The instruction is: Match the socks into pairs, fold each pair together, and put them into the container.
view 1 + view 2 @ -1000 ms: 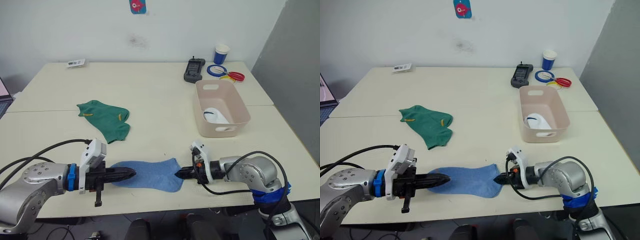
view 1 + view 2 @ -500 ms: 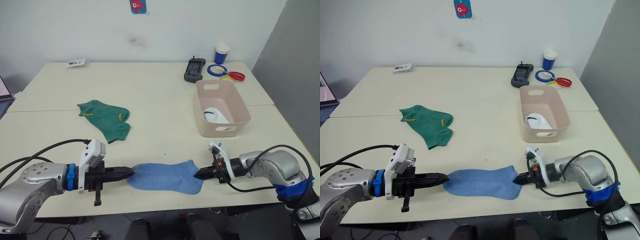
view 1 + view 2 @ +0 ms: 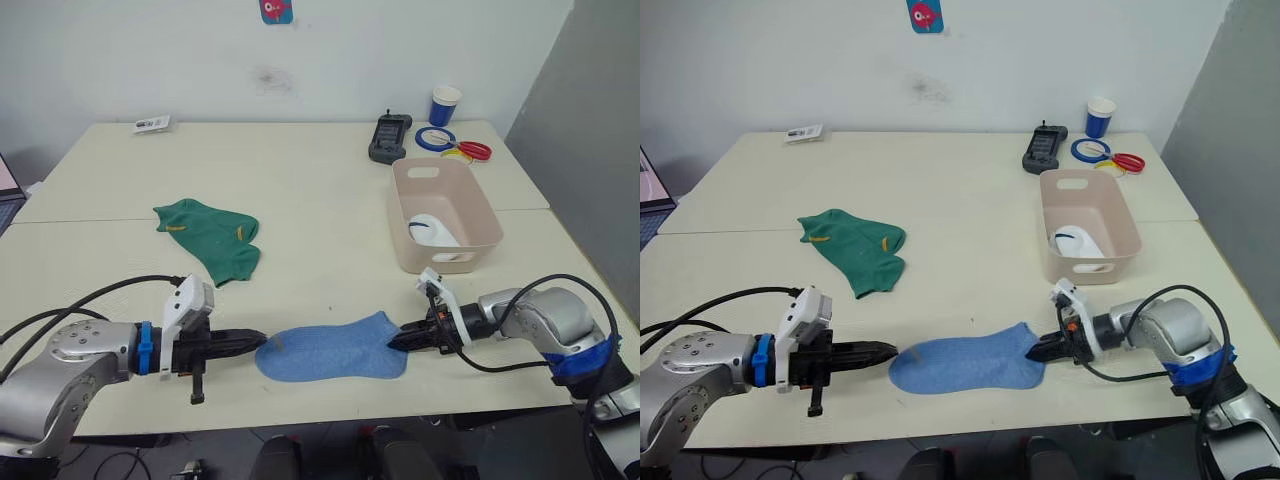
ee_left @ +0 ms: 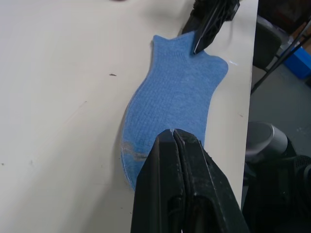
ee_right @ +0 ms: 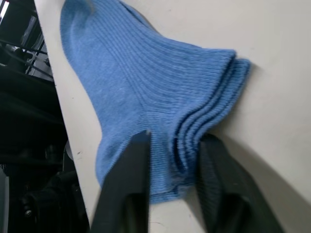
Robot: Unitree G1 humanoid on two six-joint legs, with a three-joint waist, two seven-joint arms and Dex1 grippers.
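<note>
Blue socks (image 3: 330,352) lie stacked flat at the near table (image 3: 320,190) edge, between the two grippers. Green socks (image 3: 212,234) sit farther back and to the left of the blue pair; bin (image 3: 485,215) is beyond the blue pair's cuff end, to the right, w/ a white pair (image 3: 432,231) already inside.

Right gripper (image 5: 170,160) has its fingers astride the layered cuff edges, one above, one below, not gripping the blue socks. Left gripper (image 4: 173,141) has fingers pressed together, tip at the toe end; whether any cloth is pinched there, can't tell.

Step in hand, as I judge it: folding the blue pair. To do it well: get both cuff layers caught, lift low, carry cuff over toward toe so edges line up, hold toe end down w/ the left so the stack doesn't slide off the near edge.

Writing: none readable; wall sticker (image 3: 275,11) and a small label (image 3: 152,125) at the far left of the table too small to read.
</note>
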